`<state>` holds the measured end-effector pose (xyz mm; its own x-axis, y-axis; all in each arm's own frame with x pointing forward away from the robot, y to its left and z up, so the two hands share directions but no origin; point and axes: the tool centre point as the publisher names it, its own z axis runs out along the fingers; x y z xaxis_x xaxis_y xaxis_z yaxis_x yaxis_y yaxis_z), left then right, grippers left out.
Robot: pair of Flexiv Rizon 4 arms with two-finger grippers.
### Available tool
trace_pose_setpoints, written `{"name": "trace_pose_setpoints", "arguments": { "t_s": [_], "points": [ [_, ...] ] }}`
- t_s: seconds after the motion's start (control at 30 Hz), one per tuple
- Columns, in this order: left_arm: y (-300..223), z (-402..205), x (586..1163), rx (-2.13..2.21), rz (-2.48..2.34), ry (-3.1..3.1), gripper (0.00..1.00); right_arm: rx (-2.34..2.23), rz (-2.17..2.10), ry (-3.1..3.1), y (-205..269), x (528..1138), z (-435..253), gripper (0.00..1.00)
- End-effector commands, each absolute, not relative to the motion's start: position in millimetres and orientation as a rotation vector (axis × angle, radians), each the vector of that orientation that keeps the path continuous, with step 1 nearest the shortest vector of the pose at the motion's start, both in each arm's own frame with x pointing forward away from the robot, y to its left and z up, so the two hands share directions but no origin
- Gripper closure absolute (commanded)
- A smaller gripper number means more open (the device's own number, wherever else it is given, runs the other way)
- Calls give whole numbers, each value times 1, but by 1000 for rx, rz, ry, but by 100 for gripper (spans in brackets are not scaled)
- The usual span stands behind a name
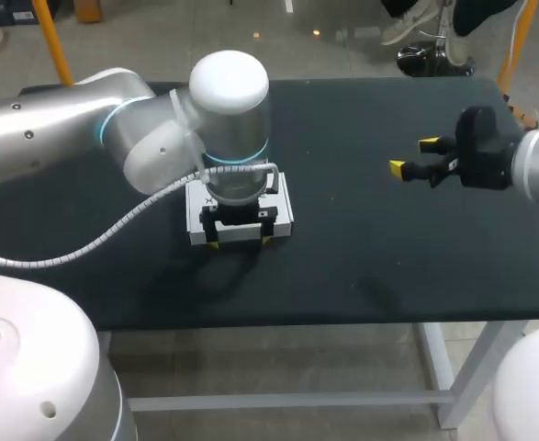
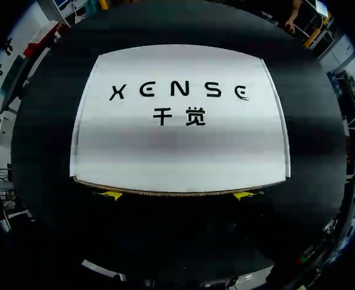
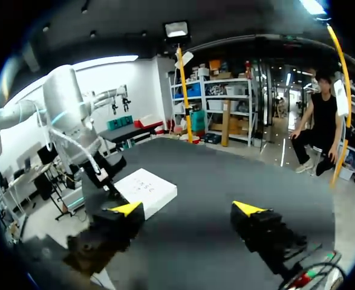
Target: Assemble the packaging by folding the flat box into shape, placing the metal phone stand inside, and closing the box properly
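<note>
The black table [image 1: 342, 266] runs under both my arms. Nearest me, left of the middle, my left gripper [image 1: 240, 242] points straight down over the near edge of the white box [image 2: 180, 139]. Its fingers [image 2: 110, 194] are spread wide, both yellow tips just at that near edge and side by side along it, so they are not clamped on anything. I cannot tell whether the tips touch the cardboard. The box lies flat on the table, shallow, with its printed face up. Farther back and off to the right, well apart from the box, my right gripper [image 1: 414, 156] hangs above the table pointing left. Its fingers are apart with only air between them.
</note>
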<state>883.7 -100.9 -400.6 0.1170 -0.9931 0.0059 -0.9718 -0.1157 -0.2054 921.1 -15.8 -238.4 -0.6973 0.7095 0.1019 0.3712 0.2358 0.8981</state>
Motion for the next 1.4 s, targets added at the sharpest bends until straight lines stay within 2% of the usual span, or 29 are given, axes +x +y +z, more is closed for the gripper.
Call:
{"name": "trace_pose_setpoints", "arguments": {
  "t_s": [0.03,1.4],
  "points": [
    [-103,-400,902,-2233,-184,2001,0,988,1541,2153,-22,930,-245,0],
    [-67,-399,1085,-2239,-133,2039,0,986,1565,2171,-26,933,-246,0]
  ]
}}
